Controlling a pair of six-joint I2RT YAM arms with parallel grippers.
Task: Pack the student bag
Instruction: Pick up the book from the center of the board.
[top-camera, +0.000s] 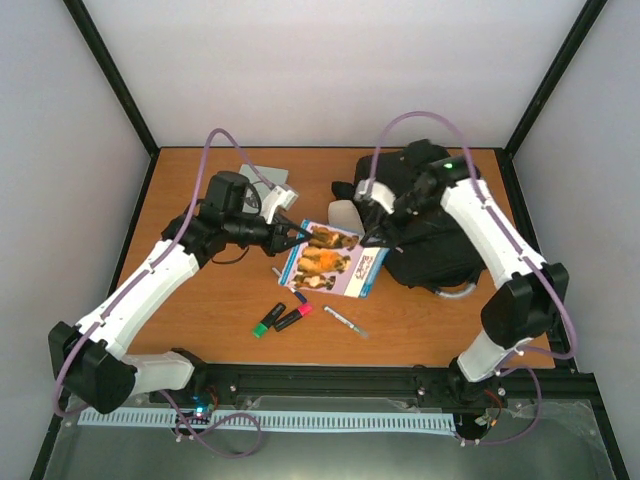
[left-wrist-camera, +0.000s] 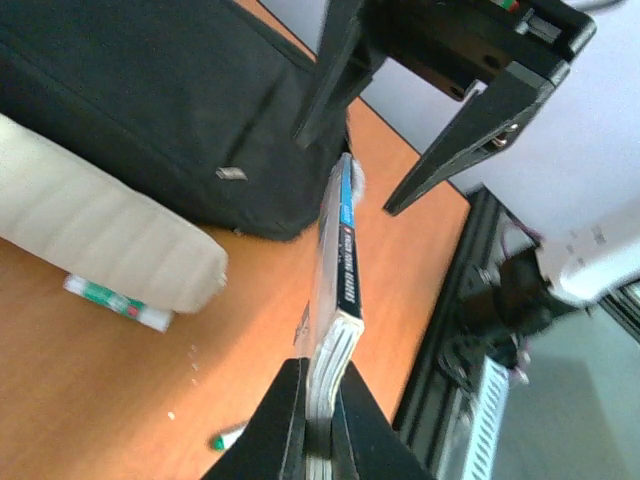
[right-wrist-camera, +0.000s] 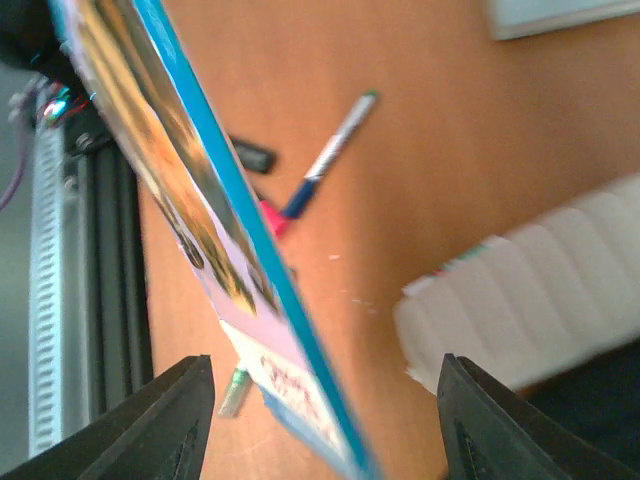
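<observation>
The student bag (top-camera: 435, 250), a black backpack, lies at the right under my right arm; its black fabric also fills the top left of the left wrist view (left-wrist-camera: 150, 90). A picture book with dogs on its cover (top-camera: 330, 262) sits tilted mid-table. My left gripper (top-camera: 296, 238) is shut on the book's left edge; the left wrist view shows the book (left-wrist-camera: 340, 260) edge-on, clamped between the fingers of that gripper (left-wrist-camera: 318, 385). My right gripper (top-camera: 372, 240) is open at the book's right edge. The book (right-wrist-camera: 190, 210) passes between its spread fingers (right-wrist-camera: 170, 425) without touching them.
A cream ribbed pencil case (top-camera: 345, 213) lies between the book and the bag. A green marker (top-camera: 267, 320), a red marker (top-camera: 295, 316) and a pen (top-camera: 346, 321) lie in front of the book. A grey flat sheet (top-camera: 262, 177) is at the back left.
</observation>
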